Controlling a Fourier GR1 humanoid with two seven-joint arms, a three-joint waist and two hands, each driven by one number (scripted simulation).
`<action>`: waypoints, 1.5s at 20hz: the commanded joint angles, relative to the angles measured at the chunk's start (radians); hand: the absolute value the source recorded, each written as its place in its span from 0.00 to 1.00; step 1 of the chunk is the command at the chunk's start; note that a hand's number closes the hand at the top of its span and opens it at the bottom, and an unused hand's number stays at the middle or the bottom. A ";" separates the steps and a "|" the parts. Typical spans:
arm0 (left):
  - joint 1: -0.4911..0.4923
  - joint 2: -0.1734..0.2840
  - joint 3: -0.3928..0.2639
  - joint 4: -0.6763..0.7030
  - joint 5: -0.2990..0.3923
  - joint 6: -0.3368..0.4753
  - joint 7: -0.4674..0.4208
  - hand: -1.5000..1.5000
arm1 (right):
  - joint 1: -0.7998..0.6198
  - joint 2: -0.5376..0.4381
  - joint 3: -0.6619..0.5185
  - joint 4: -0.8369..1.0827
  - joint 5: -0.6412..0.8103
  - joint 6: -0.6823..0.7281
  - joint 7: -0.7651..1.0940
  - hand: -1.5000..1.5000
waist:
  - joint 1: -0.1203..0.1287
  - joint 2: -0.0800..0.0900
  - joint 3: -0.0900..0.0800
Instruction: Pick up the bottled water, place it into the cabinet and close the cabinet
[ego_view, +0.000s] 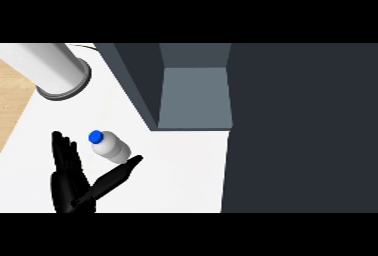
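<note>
Standing upright on the white table (177, 170), near the left edge: bottled water (111, 146), blue cap (95, 136) on top. Flanking it from below with fingers straight and thumb splayed wide: left hand (72, 182), holding nothing yet, thumb tip just beside the bottle's base. Standing open beyond, toward the far edge: cabinet (193, 92). Not showing anywhere: right hand, so left hand judged nearer.
</note>
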 joint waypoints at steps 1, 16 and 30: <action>-0.007 -0.047 0.112 0.146 0.156 -0.118 -0.170 0.00 | 0.015 -0.013 0.014 -0.056 -0.002 -0.005 0.029 0.00 | 0.000 0.001 -0.001; -0.024 -0.132 0.329 0.473 0.366 -0.411 -0.458 0.00 | 0.048 -0.029 0.023 -0.030 -0.024 0.001 -0.022 0.00 | 0.000 0.000 0.000; -0.247 -0.111 0.479 0.908 0.434 -0.606 -0.665 0.00 | 0.013 -0.040 0.023 0.024 -0.032 -0.014 -0.042 0.00 | -0.001 0.001 0.001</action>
